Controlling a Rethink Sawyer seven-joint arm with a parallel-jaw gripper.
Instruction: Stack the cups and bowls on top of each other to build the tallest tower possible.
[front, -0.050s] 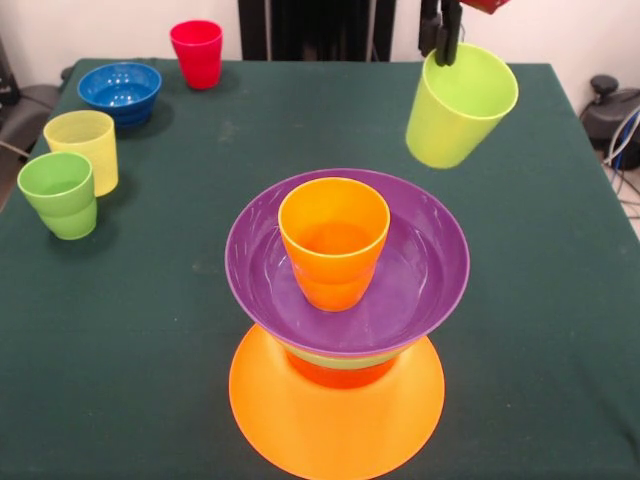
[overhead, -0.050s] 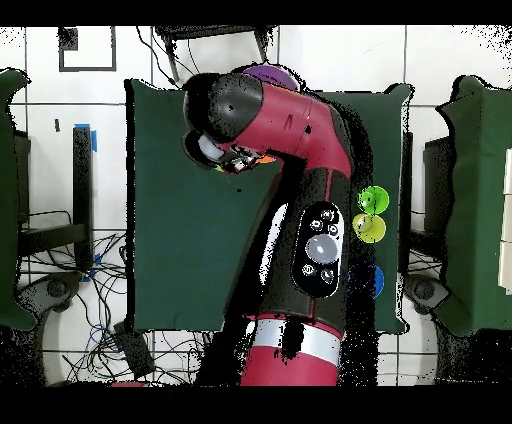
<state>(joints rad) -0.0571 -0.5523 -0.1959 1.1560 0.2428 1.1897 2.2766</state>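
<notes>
The gripper (front, -0.050s: 447, 40), jaws clamped on the rim of the lime cup (front, -0.050s: 459, 106), holds it aloft right of the tower (front, -0.050s: 345, 300); the cup looks light, stiff and slick, so the rim grip suits it.

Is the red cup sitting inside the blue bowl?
No, the red cup stands by itself on the table, beside the blue bowl, not in it.

Green-cloth table (front, -0.050s: 520, 330) w/ tower (front, -0.050s: 340, 330), blue bowl (front, -0.050s: 120, 92), plus red (front, -0.050s: 197, 52), yellow (front, -0.050s: 84, 147), green cups (front, -0.050s: 60, 193).
</notes>
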